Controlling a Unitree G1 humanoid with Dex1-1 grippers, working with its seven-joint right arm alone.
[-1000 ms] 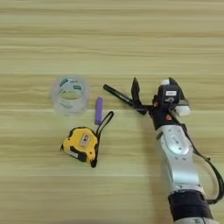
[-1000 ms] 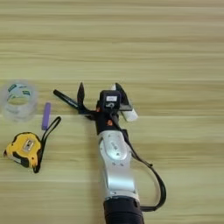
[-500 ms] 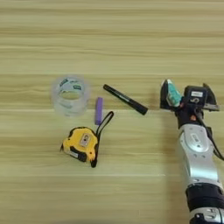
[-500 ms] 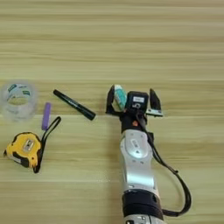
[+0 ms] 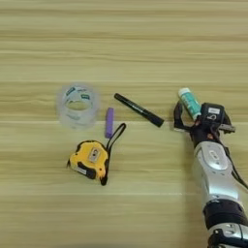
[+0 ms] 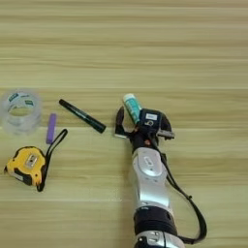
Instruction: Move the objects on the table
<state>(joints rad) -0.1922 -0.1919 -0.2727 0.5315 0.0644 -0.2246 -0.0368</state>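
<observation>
On the tan wood table (image 5: 145, 43) my right gripper (image 5: 199, 121) stands open at the right. The near end of the white-and-teal glue stick (image 5: 189, 101) lies between its fingers. The left black finger (image 6: 119, 123) stays a small gap away from the stick. To the left, the black marker (image 5: 139, 110) lies slanted. Further left are the short purple stick (image 5: 110, 122), the clear tape roll (image 5: 77, 105) and the yellow tape measure (image 5: 89, 160), whose black strap (image 5: 116, 135) loops up beside the purple stick.
My silver forearm (image 6: 147, 179) runs from the bottom edge up to the gripper, with a black cable (image 6: 191, 218) looping on its right. The far third of the table shows bare wood.
The gripper swung right, away from the marker, to the glue stick. Its fingers, spread wide half a second ago, still stand wide open around the stick's near end.
</observation>
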